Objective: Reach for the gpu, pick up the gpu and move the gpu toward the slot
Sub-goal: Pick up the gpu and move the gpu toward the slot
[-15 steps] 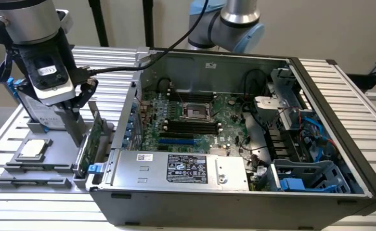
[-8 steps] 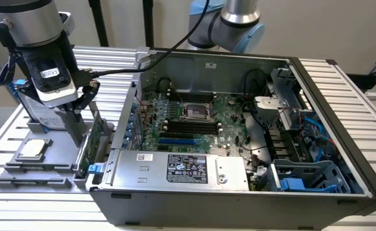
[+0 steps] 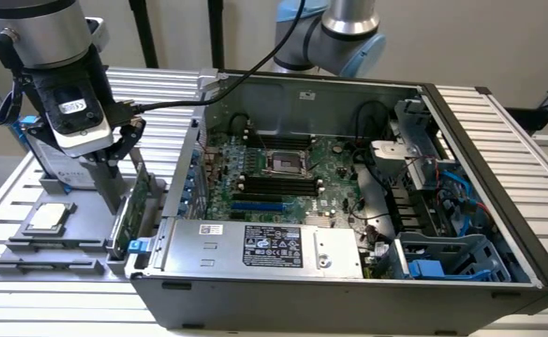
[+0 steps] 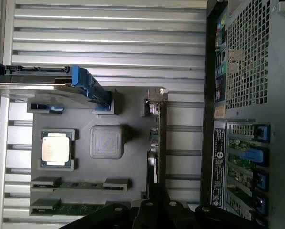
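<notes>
The open computer case fills the centre and right of the exterior view. A grey holder lies at lower left. The gripper hangs at the top edge of the gpu; apart or clamped, I cannot tell. The gpu stands on edge in the holder, just beside the case.

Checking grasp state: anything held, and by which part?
Cannot tell. The gripper is at the top edge of the gpu, standing in the grey fixture.

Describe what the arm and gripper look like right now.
The arm is silver tubing with pale blue joint caps. The gripper is black, under a grey-and-black wrist block bearing a white label; a black cable trails from it.
</notes>
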### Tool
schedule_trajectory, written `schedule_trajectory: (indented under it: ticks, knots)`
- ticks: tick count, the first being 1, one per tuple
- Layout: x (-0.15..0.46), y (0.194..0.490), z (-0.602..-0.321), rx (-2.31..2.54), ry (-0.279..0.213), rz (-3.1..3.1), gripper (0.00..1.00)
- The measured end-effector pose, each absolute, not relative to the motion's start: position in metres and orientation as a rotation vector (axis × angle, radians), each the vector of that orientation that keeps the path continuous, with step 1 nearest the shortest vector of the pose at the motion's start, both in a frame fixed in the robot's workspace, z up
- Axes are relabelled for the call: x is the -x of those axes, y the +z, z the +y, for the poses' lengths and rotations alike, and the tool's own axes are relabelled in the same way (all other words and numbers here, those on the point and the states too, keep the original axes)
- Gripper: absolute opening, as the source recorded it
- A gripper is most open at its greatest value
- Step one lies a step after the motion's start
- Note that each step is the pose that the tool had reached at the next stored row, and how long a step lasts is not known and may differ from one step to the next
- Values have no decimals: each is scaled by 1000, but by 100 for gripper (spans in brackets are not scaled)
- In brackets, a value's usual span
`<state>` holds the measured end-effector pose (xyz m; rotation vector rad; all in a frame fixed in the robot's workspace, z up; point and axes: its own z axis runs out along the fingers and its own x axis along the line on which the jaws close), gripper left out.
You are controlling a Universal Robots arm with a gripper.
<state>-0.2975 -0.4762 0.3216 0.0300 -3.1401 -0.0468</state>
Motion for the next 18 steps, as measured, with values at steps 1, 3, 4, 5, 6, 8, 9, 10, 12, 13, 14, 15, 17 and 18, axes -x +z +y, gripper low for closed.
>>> schedule_trajectory:
  ticks: [1, 3, 4, 5, 6, 8, 9, 10, 12, 13, 14, 15, 17, 18]
  knots:
    - [298, 322, -476, -30, -47, -3140, 11]
    - [298, 322, -476, -30, -47, -3140, 12]
    - [298, 322, -476, -30, -47, -3140, 12]
    - [298, 322, -476, -30, -47, -3140, 18]
    - [297, 322, -476, -30, -47, -3140, 18]
    - [298, 322, -476, -30, -47, -3140, 30]
    - [298, 322, -476, -30, -47, -3140, 30]
    - [298, 322, -476, -30, -47, -3140, 36]
    - [297, 321, -476, -30, -47, -3140, 42]
    - [297, 320, -476, -30, -45, -3140, 42]
    - [297, 318, -476, -30, -42, -3140, 42]
    - [298, 316, -476, -30, -42, -3140, 42]
    - [298, 312, -476, -30, -42, -3140, 42]
    - [298, 311, -476, -30, -42, -3140, 42]
